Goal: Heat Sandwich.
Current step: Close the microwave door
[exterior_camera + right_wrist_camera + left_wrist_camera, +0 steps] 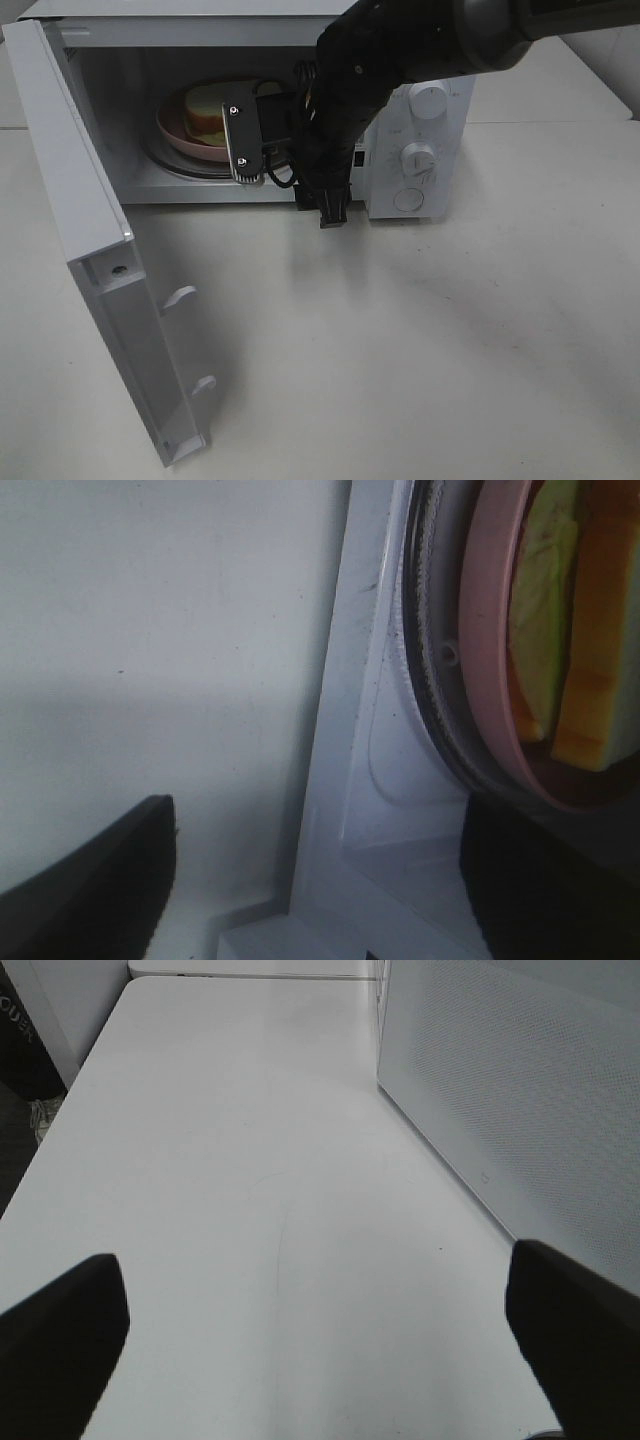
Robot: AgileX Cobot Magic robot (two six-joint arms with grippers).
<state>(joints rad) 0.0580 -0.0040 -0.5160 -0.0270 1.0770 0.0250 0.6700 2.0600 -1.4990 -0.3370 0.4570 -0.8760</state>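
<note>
sandwich (205,108) sitting on its pink plate (176,138) inside the white microwave (432,60), door (80,170) swung wide, right gripper (315,830) spread apart at the opening, nothing held, left gripper (315,1280) splayed empty over the table (250,1160)

White table (250,1160) — left fingers (60,1345) apart.

One microwave (450,140) stands on one worktop (420,350). It has one door (70,160), which carries two latch hooks (181,295). The panel bears two dials (430,100) and one round button (408,200) (three controls in all). Inside are one glass turntable (165,165), one pink plate (172,132) and one sandwich (205,112). Two end effectors show, the left end effector (320,1330) and the right end effector (320,880), each with two dark fingers (60,1340).
</note>
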